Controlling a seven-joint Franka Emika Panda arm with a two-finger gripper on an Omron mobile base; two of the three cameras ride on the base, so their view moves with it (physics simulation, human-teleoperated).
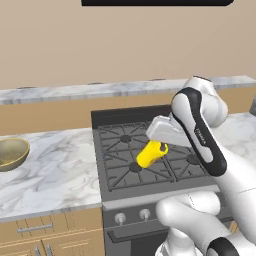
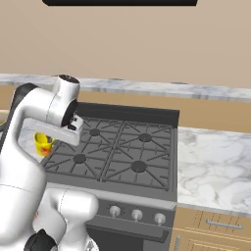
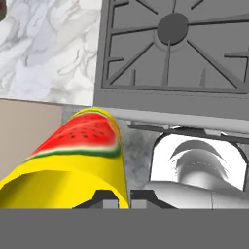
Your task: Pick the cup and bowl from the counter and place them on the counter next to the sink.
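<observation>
Left base view: the two-finger gripper (image 1: 161,148) is clamped tight on the small yellow cylindrical cup (image 1: 148,155), carrying it tilted in the air above the black gas stove top (image 1: 125,150). The cup's long axis slants down and to the near left from the fingers. In the hand view the cup (image 3: 78,155) lies right along the gripper, a red watermelon slice printed on its side. The wide olive-tan bowl (image 1: 11,152) sits on the white marble counter (image 1: 55,170) at the far left edge, well apart from the gripper. With the cup in hand, I'd say the next carry goes toward the sink side, wherever that lies off-frame. Count: one cup, held; one bowl, waiting on the counter.
</observation>
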